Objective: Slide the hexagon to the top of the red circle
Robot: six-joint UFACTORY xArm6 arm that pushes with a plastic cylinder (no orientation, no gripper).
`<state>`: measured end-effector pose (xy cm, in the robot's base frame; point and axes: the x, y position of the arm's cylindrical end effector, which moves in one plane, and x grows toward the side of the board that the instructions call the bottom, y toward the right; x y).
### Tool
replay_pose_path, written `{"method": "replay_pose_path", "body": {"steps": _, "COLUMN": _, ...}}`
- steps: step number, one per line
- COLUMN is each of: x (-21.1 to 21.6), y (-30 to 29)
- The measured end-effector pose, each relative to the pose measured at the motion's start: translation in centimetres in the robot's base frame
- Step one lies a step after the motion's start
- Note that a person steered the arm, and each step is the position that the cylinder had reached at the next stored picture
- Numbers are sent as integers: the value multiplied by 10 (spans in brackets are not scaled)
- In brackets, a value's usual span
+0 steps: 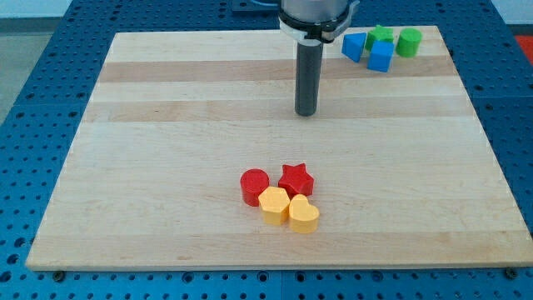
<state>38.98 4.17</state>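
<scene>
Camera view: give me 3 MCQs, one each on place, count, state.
1. Where is the yellow hexagon relative to the red circle?
A. top-left
B. bottom-right
C. far right edge

2. How many blue blocks?
A. one
B. two
C. four

3. My tip is:
A. touching the red star
B. on the yellow heart
C. touching no block

Key:
1 B: hexagon sits below and right of the circle, against it.
2 B: blue blocks and at the view's top right.
3 C: bare board all round the tip.

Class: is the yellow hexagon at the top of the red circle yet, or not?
Not yet. The yellow hexagon touches the red circle at its lower right; my tip is well beyond both.
</scene>
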Motion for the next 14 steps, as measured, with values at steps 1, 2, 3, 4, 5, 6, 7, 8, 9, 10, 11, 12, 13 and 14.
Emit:
{"method": "replay_pose_path", "body": {"steps": 1, "x": 0, "y": 0}}
{"method": "replay_pose_path", "body": {"steps": 2, "x": 17, "y": 7}}
{"method": "replay_pose_path", "body": {"steps": 3, "x": 68, "y": 24}}
{"method": "replay_pose_path", "body": {"steps": 4, "x": 98, "y": 30}}
{"method": "replay_pose_path", "body": {"steps": 5, "x": 98, "y": 30}}
{"method": "replay_pose_path", "body": {"steps": 6, "x": 102, "y": 60}}
{"method": "replay_pose_path", "body": {"steps": 7, "x": 142, "y": 89}}
{"method": "replay_pose_path", "body": {"steps": 8, "x": 206, "y": 89}}
{"method": "replay_pose_path", "body": {"steps": 9, "x": 207, "y": 89}}
{"method": "replay_pose_path", "body": {"steps": 10, "x": 207, "y": 57}}
{"method": "replay_pose_path", "body": {"steps": 11, "x": 206, "y": 32}}
{"method": "replay_pose_path", "body": {"steps": 12, "x": 205, "y": 32}}
{"method": "replay_pose_path", "body": {"steps": 13, "x": 204, "y": 9}}
{"method": "replay_pose_path", "body": {"steps": 14, "x": 204, "y": 3}}
